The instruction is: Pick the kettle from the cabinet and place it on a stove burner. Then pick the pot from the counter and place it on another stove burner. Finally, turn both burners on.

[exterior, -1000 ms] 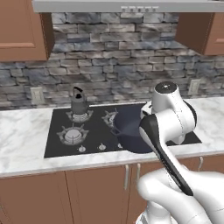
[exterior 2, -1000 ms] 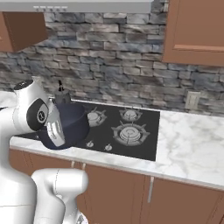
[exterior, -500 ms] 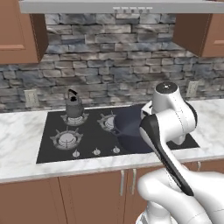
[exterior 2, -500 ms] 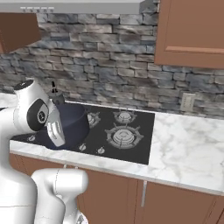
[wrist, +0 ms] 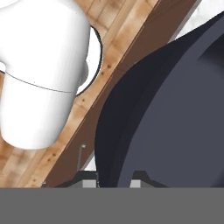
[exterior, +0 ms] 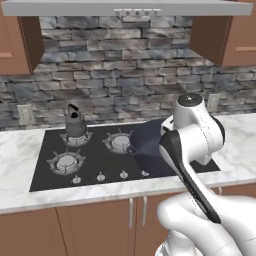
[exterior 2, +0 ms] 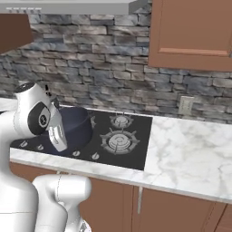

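The wide dark blue-black pot (exterior: 148,149) hangs over the right part of the black cooktop (exterior: 45,172), partly hidden by my arm. In the right base view the pot (exterior 2: 76,127) sits just behind my wrist. My gripper (wrist: 114,180) is shut on the pot's rim (wrist: 131,131), one fingertip on each side of the wall. The small grey kettle (exterior: 75,121) stands upright on the back-left burner (exterior: 76,138). Other burners (exterior: 66,161) (exterior: 120,142) (exterior 2: 118,140) are bare.
White marble counter (exterior 2: 190,149) runs to the right of the cooktop and also to its left (exterior: 15,150). Small knobs (exterior: 101,176) line the cooktop's front. Brown wall cabinets (exterior 2: 195,36) (exterior: 15,45) flank a grey hood (exterior: 125,7). Wall outlets (exterior 2: 185,105) sit on the stone backsplash.
The whole scene has slid left in both base views, so the base has driven to the right. The pot stays in my gripper, held the same way relative to the arm.
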Controlling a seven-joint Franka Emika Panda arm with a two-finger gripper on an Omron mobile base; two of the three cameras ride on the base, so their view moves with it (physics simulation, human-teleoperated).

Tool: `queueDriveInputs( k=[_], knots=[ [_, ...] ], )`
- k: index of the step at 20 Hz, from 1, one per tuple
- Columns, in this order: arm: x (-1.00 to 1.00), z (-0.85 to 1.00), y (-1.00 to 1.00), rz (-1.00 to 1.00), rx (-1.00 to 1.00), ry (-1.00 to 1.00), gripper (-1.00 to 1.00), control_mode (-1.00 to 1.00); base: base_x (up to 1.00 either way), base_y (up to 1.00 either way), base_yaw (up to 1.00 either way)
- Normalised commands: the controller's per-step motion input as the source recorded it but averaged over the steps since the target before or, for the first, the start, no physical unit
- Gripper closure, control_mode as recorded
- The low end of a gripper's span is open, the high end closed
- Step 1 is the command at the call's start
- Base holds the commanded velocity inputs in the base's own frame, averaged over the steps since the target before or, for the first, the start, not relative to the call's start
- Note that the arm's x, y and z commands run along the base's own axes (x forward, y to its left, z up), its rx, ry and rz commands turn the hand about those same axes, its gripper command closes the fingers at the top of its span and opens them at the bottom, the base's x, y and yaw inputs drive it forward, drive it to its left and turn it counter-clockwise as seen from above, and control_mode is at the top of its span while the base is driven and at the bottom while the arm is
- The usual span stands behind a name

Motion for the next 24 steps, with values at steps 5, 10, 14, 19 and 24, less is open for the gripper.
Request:
queueDriveInputs(
  k=[5, 10, 14, 19, 24],
  knots=[
    [0.00, 0.00, 0.00, 0.00, 0.00, 0.00, 1.00, 1.00, 0.27, -0.25, -0.08],
    [0.00, 0.00, 0.00, 0.00, 0.00, 0.00, 1.00, 1.00, 0.24, -0.32, -0.08],
    [0.00, 0.00, 0.00, 0.00, 0.00, 0.00, 1.00, 1.00, 0.19, -0.36, -0.03],
    [0.00, 0.00, 0.00, 0.00, 0.00, 0.00, 1.00, 1.00, 0.20, -0.37, 0.00],
    [0.00, 0.00, 0.00, 0.00, 0.00, 0.00, 1.00, 1.00, 0.20, -0.37, 0.00]
  ],
)
